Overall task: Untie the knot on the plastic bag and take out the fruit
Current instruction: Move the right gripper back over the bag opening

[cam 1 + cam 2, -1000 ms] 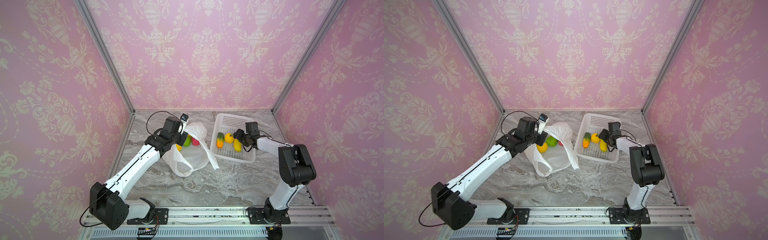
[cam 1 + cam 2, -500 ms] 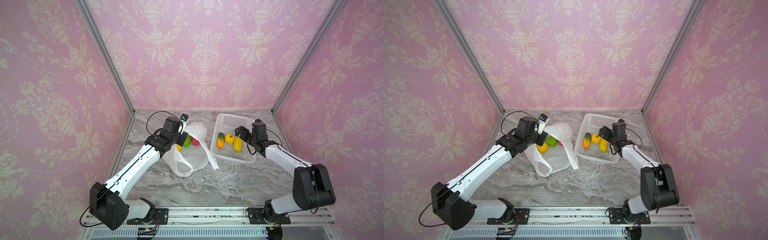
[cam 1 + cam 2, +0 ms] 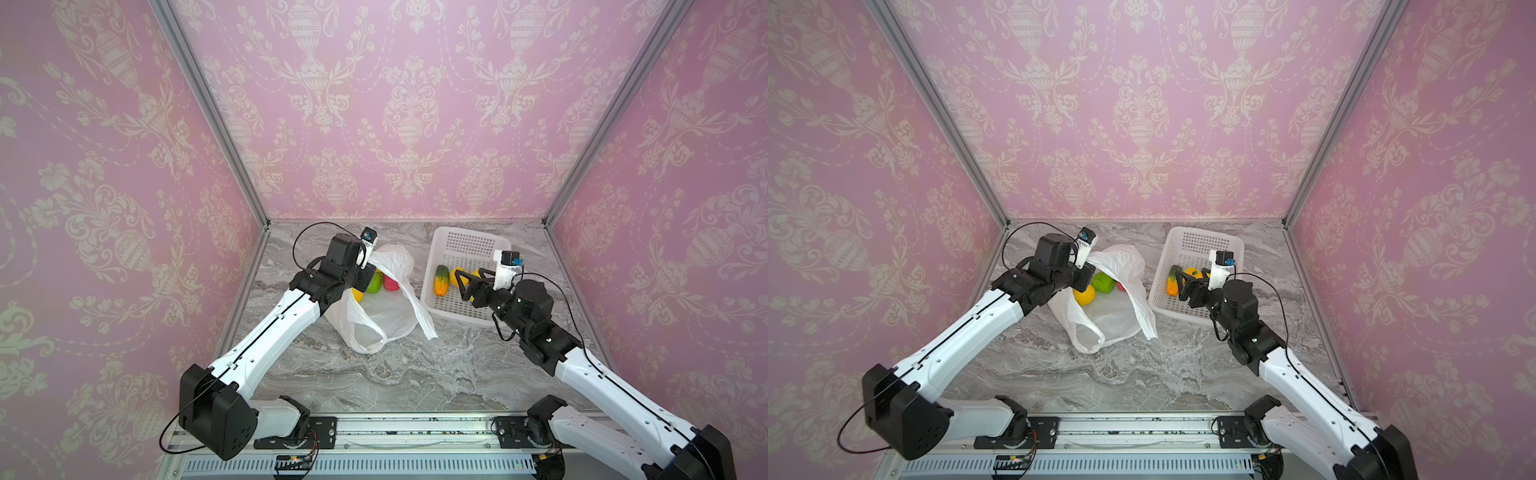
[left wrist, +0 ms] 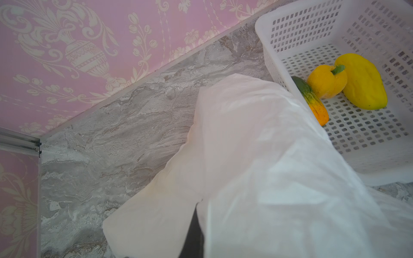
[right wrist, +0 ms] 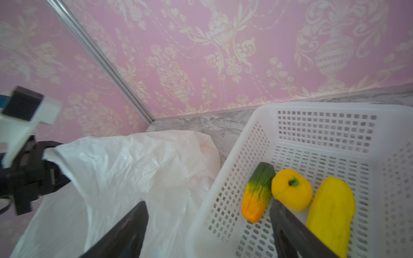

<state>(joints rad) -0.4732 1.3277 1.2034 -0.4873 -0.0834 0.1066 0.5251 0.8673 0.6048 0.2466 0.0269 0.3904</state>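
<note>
The plastic bag [image 3: 390, 307] lies open on the marble table, its handle loops loose; the knot shows in no view. My left gripper [image 4: 196, 223] is shut on the bag's upper edge and holds it up. Inside the bag lie a green fruit [image 3: 375, 284], a pink-red one [image 3: 390, 282] and a yellow one [image 3: 357, 296]. My right gripper [image 3: 467, 282] hangs open and empty over the near-left corner of the white basket [image 3: 469, 243]. In the basket lie a green-to-orange fruit [image 5: 258, 192], a yellow pepper [image 5: 291, 189] and a long yellow fruit [image 5: 330, 214].
The basket stands at the back right of the table, close beside the bag. Pink patterned walls with metal corner posts [image 3: 216, 120] close in the left, back and right. One loose bag handle [image 3: 424, 316] trails toward the basket's front corner.
The right arm has unfolded outward, and its gripper has drawn back off the long yellow fruit now lying in the basket. The left arm and the bag have not moved.
</note>
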